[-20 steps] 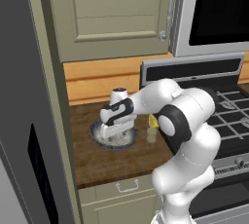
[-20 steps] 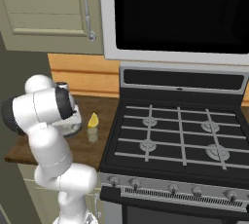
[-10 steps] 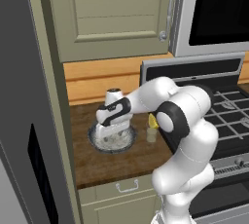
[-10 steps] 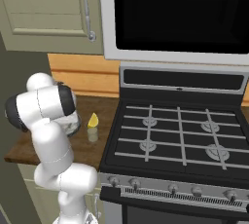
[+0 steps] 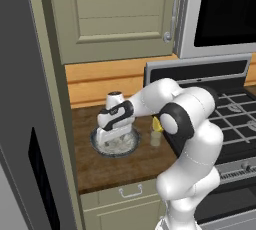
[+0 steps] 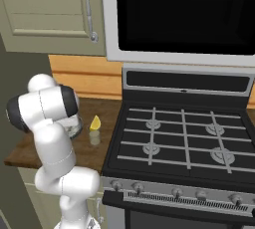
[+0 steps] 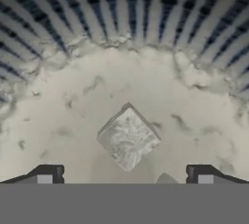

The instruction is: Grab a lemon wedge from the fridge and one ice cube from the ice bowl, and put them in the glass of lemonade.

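I have the gripper lowered into the ice bowl, left of centre in the left base view. In the hand view its two finger tips stand wide apart at the bottom edge, with nothing between them: the hand is open and empty.

One ice cube lies at the centre of the hand view, just above the line between the tips, turned corner-on like a diamond. It rests on the whitish floor of the bowl, with the ribbed wall arcing across the top of the frame.

The glass of lemonade stands just right of the bowl on the wooden counter. The lemon wedge sits at its rim in the right base view; I judge that item already delivered. The ice is the step in hand.

Risks, as I judge them:
- The cube is rotated against the jaw line. Closing on its corners could spin it or squirt it out sideways.
- The tips may meet the bowl floor before they bracket the cube, pushing the bowl towards the glass.
- The glass is close by, and my forearm passes above it in the left base view. A low carry could knock it or dislodge the wedge.
- The glass mouth is narrow, so a poorly centred release could drop the cube on the counter.
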